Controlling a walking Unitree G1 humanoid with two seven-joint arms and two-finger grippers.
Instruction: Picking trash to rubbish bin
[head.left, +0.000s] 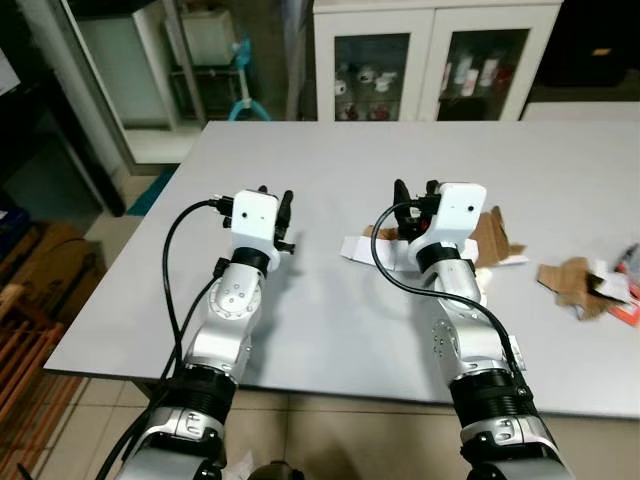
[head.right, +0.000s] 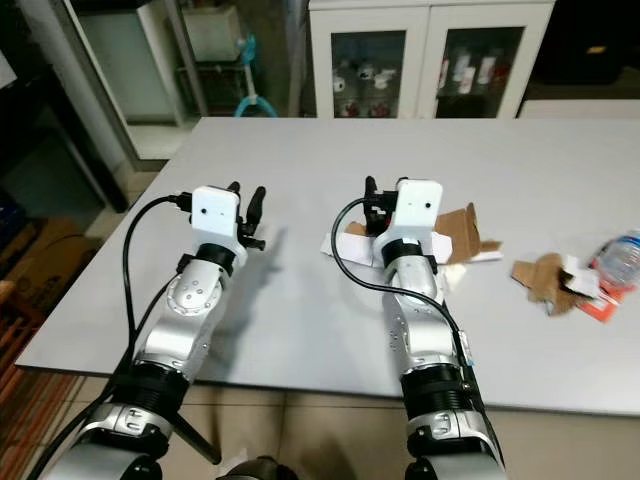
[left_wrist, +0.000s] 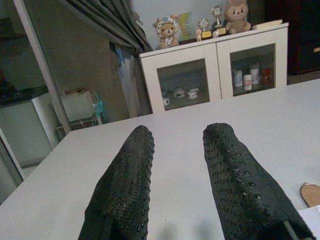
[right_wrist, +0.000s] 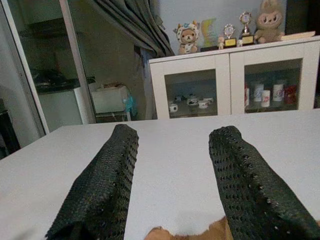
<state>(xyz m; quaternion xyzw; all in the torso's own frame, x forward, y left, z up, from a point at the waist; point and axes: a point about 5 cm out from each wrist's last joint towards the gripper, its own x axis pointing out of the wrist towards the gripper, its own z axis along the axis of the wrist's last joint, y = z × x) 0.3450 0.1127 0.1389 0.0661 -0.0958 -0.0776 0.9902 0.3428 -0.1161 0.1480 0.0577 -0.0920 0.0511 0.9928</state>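
Trash lies on the grey table (head.left: 330, 150): a white paper strip (head.left: 362, 247) and a torn brown cardboard piece (head.left: 492, 238) beneath and just right of my right arm. Further right sits a crumpled cardboard wad (head.left: 572, 280) with a red wrapper (head.left: 625, 310) and a plastic bottle (head.right: 618, 250). My right gripper (head.left: 416, 187) hovers open above the near end of the cardboard, whose edge shows under the fingers (right_wrist: 250, 175). My left gripper (head.left: 276, 196) is open over bare table, left of the paper, with nothing between its fingers (left_wrist: 125, 185).
A white glass-door cabinet (head.left: 430, 60) stands behind the table's far edge. Brown boxes (head.left: 40, 260) sit on the floor to the left, beside a dark shelf. The table's near edge runs just in front of my body.
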